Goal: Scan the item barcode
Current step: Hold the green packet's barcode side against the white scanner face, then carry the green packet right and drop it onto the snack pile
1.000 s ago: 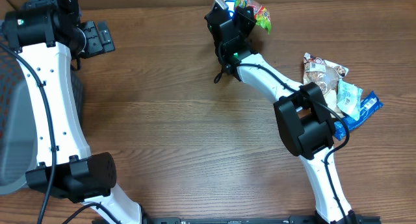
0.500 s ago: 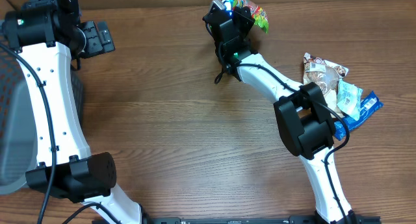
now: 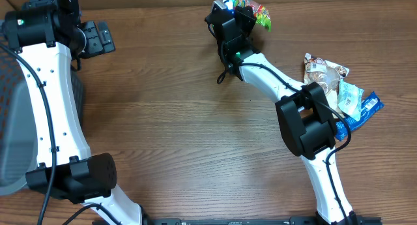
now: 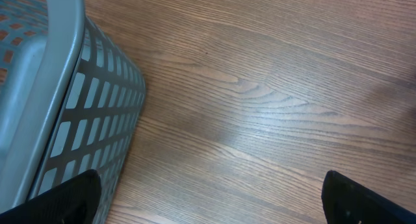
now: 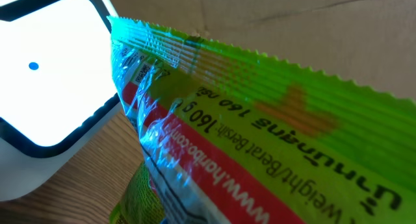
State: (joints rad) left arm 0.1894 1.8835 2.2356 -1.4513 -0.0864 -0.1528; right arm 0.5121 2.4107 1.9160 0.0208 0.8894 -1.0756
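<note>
Right wrist view: green snack bag (image 5: 260,139) fills frame, crinkled top edge just beside white scanner (image 5: 45,74), blue glow on film nearest scanner. Overhead: bag at far edge of table (image 3: 176,107), pinched in right tool (image 3: 229,8), jaws closed tight on it. Other packets (image 3: 339,88) heaped well apart at right. Left tool (image 4: 211,201) spread wide, holding nothing, above table beside grey basket (image 4: 58,107).
</note>
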